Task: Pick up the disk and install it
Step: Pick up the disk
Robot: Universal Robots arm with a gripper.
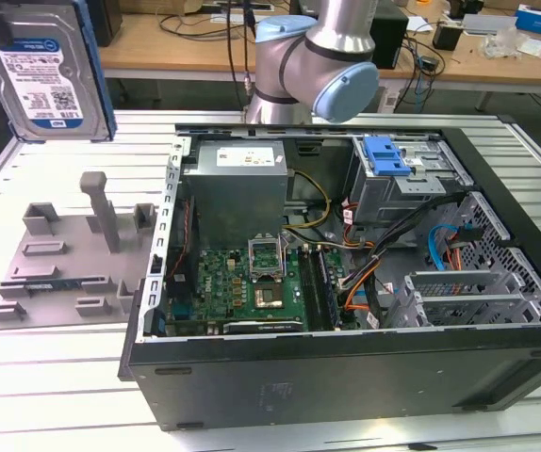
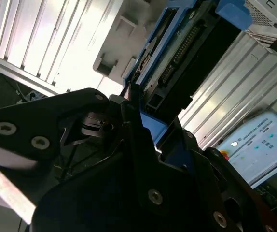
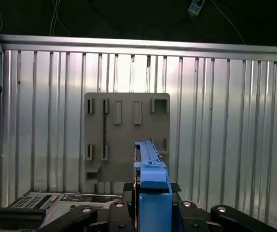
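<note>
Exterior view's far left: the disk [image 1: 40, 68] hangs in the air with its label facing the camera, above the grey fixture plate [image 1: 68, 254] on the slatted table [image 1: 44, 377]. Behind centre is the arm [image 1: 318, 56]. Toward the exterior view's right sits the open computer case [image 1: 346, 282], with a blue latch [image 1: 386, 155] on its drive cage. In both wrist views the gripper [image 3: 150, 193] is clenched on the disk's blue frame, disk edge-on and well apart from the plate.
</note>
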